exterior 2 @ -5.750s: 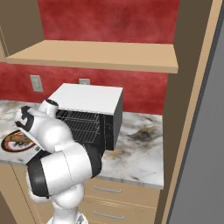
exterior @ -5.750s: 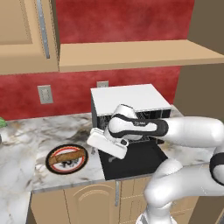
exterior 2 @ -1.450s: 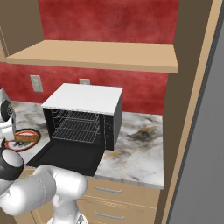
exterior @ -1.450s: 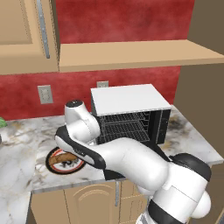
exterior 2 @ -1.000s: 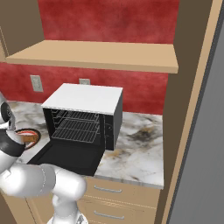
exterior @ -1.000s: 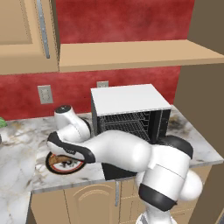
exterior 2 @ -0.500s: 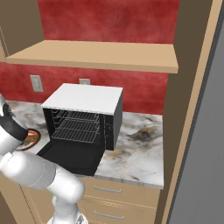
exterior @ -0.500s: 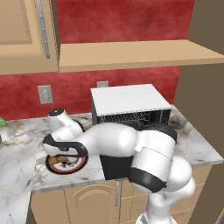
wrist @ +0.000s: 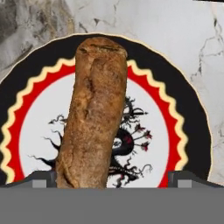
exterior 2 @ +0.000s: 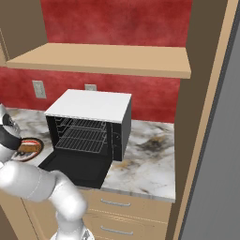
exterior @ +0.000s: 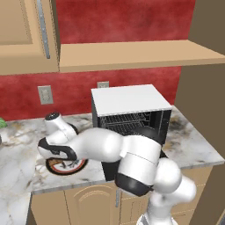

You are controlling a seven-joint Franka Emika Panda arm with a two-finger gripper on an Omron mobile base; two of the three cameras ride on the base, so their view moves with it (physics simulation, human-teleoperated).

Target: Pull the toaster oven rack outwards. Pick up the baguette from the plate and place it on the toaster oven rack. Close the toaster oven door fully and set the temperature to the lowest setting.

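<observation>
The baguette point(wrist: 94, 113) lies lengthwise on the plate point(wrist: 183, 100), a tan-brown loaf on a red and black rim. My gripper point(wrist: 111, 179) is open just above it, one dark fingertip point(wrist: 41, 178) on each side of the loaf's near end. In the left base view the gripper point(exterior: 59, 157) hangs over the plate point(exterior: 66, 168) at the counter's left. The toaster oven point(exterior 2: 89, 108) stands to the right with its door point(exterior 2: 77, 166) folded down flat. The rack point(exterior 2: 84, 138) shows in the open cavity.
A wooden shelf point(exterior: 132, 55) and a wall cabinet point(exterior: 26, 35) hang above the marble counter point(exterior 2: 145, 159). A wall outlet point(exterior: 45, 94) sits behind the plate. A tall wooden panel point(exterior 2: 206, 117) bounds the counter on the right.
The arm has swung left from the oven front to the plate and lowered over the baguette. The gripper has stayed open.
</observation>
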